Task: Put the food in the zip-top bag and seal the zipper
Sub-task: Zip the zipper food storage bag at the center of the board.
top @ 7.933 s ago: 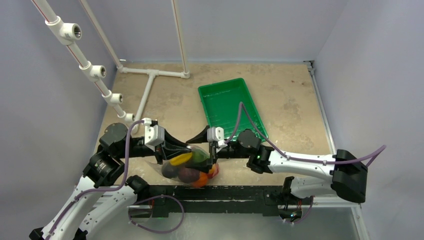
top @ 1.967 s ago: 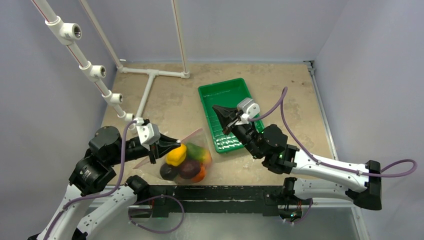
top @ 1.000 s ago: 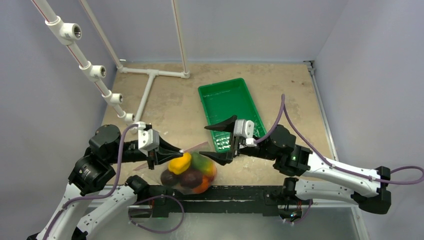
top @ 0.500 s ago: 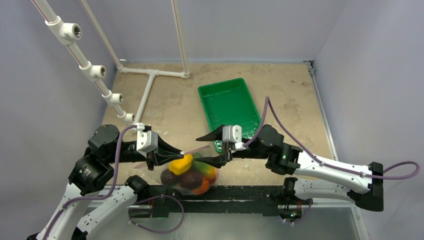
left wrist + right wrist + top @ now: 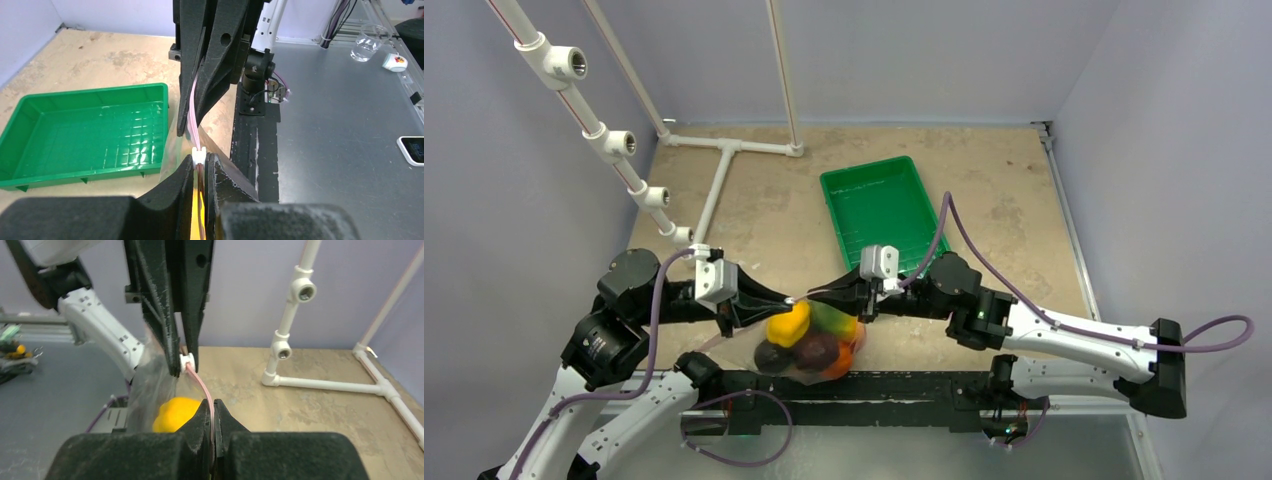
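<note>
We see the bag (image 5: 809,350) of food (image 5: 790,325) hanging low centre by its zipper (image 5: 809,294). The left gripper (image 5: 788,300) pinches the white slider (image 5: 198,156). The right gripper (image 5: 824,295), spread a moment ago, now pinches the strip. A green tray (image 5: 879,195) lies just above.

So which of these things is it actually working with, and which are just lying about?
In use: clear bag, toy food inside, pink zipper strip, left gripper and right gripper pinching it.
Lying about: green tray, white pipes, drinking glass.
</note>
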